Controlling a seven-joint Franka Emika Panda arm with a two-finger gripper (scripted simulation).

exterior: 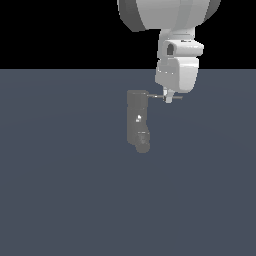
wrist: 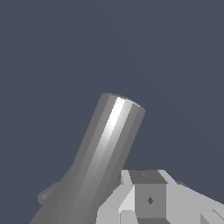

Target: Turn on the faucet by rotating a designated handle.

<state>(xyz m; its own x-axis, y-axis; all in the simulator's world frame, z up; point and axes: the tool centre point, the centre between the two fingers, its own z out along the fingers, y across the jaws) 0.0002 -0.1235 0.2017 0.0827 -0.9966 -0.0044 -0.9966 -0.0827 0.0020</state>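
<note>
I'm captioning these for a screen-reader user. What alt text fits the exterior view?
A white robot arm's gripper reaches down onto the thin grey handle sticking sideways from the top of a small upright grey faucet. The faucet stands on a plain blue-grey floor under a black background.

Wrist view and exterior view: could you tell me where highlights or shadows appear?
Wrist view: a bright streak runs along the faucet's thick body. Exterior view: the faucet shows tiny white glints and casts no visible shadow on the evenly lit floor.
</note>
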